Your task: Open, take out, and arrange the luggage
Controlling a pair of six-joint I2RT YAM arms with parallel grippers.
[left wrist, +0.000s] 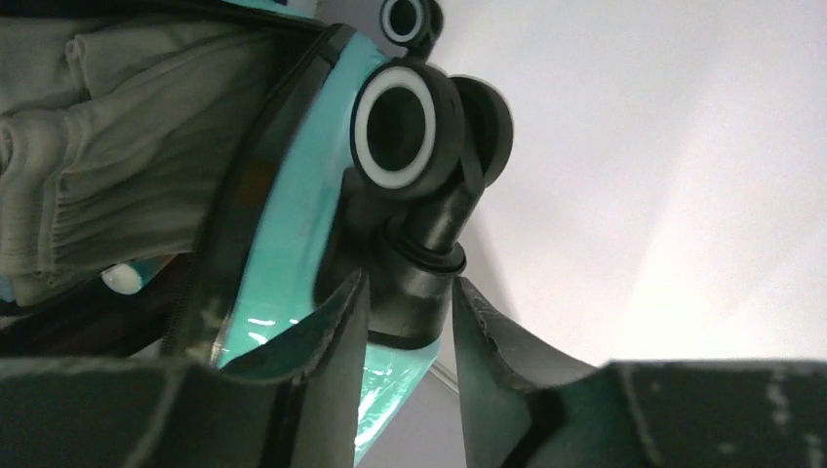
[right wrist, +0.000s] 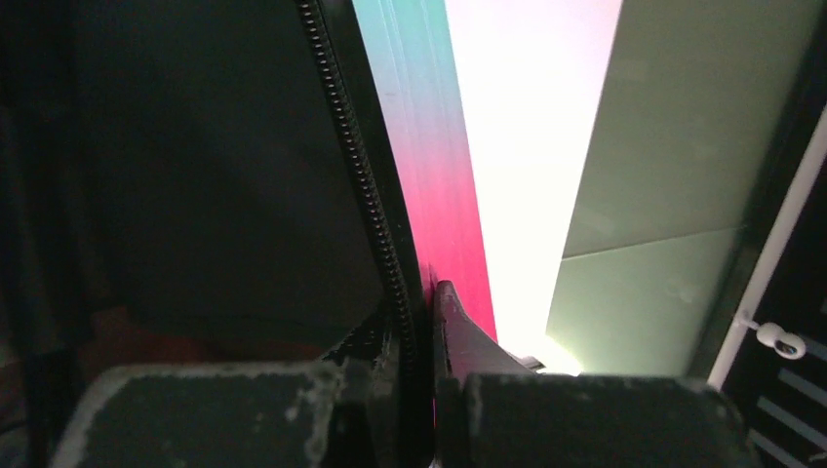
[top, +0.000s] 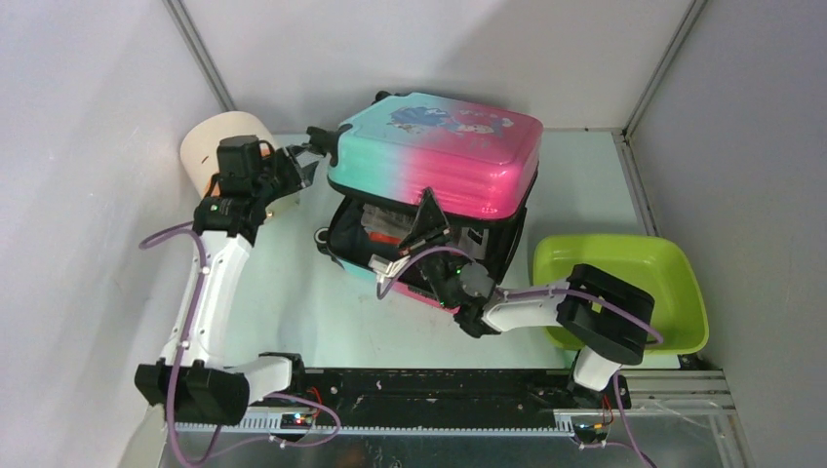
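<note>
The luggage (top: 439, 156) lies in the middle of the table with its teal-to-pink lid raised over the dark lower half (top: 385, 249). My left gripper (top: 314, 151) is at the lid's left corner. In the left wrist view it (left wrist: 410, 307) is part open around the black stem under a wheel (left wrist: 395, 127), beside the teal shell (left wrist: 293, 244). My right gripper (top: 424, 222) reaches up under the lid's front edge. In the right wrist view it (right wrist: 429, 327) is shut on that rim, with the zip (right wrist: 366, 185) and pink shell (right wrist: 444, 195) between its fingers.
A lime-green tub (top: 614, 283) stands to the right of the luggage, under my right arm. A cream cylinder (top: 219, 136) stands at the back left, behind my left wrist. Folded grey cloth (left wrist: 98, 146) shows inside the luggage. White walls enclose the table.
</note>
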